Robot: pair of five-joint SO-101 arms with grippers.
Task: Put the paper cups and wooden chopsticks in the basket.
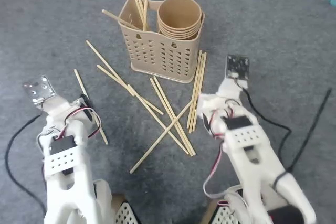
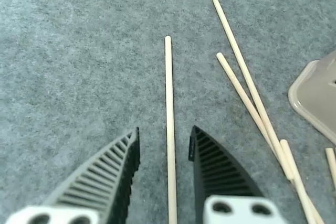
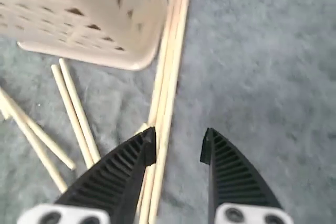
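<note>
the paper cups (image 1: 179, 14) look done: one nested stack, four or five rims, stands in the basket (image 1: 157, 51) beside three or four upright chopsticks (image 1: 145, 1). about ten loose chopsticks (image 1: 169, 109) lie on the table (image 1: 294, 35). the left pincer (image 2: 164, 145) gapes empty astride a single chopstick (image 2: 168, 103). the right pincer (image 3: 178, 148) is parted and empty, just beside a bundle (image 3: 170, 66) of roughly three by the basket.
</note>
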